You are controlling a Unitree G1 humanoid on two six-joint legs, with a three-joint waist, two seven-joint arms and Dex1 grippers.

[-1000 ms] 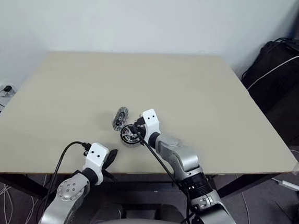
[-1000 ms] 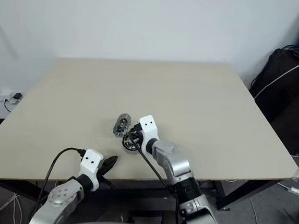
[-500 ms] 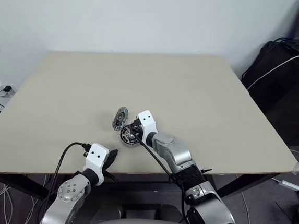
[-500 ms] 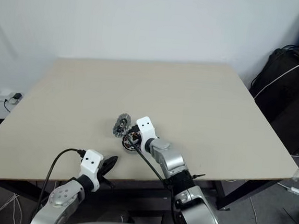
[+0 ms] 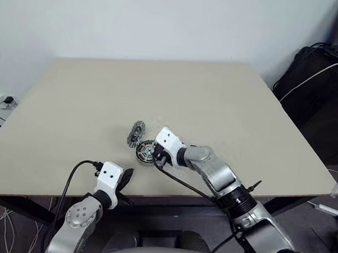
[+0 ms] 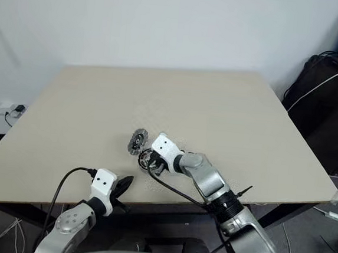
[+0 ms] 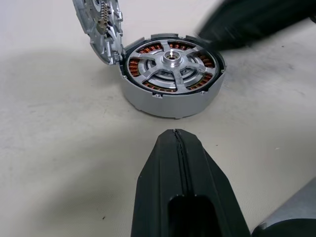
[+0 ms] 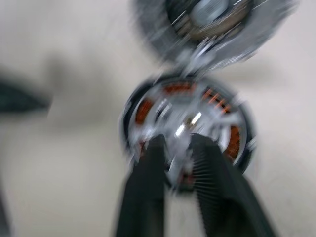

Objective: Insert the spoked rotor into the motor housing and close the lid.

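Beige table (image 5: pixel 230 108) carries the motor housing (image 7: pixel 171 74) near its front edge, copper windings ringing the silver spoked rotor (image 7: pixel 170 66) seated inside. Its ribbed lid (image 7: pixel 98 22) stands tilted against the housing's rim. My right fingers (image 8: pixel 205 192) hover slightly parted over it; my left fingers (image 7: pixel 180 187) are pressed together, empty.

Right gripper (image 8: pixel 178 163): two black fingers rising from bottom centre of frame, tips slightly parted, narrow gap between them, ribbed pad on right-hand finger (image 8: pixel 210 182).
Motor housing (image 8: pixel 148 106): round, centre of frame, copper-brown windings ringing silver middle; spoked rotor (image 8: pixel 195 116) seated inside, silver spokes over windings. Fingertips overlap rotor's middle.
Lid (image 8: pixel 217 22): grey disc, top centre-right, tilted, lower edge meeting housing's far rim.
Table (image 8: pixel 59 163): pale beige surface.
Blurred dark shape at left edge, unidentifiable.
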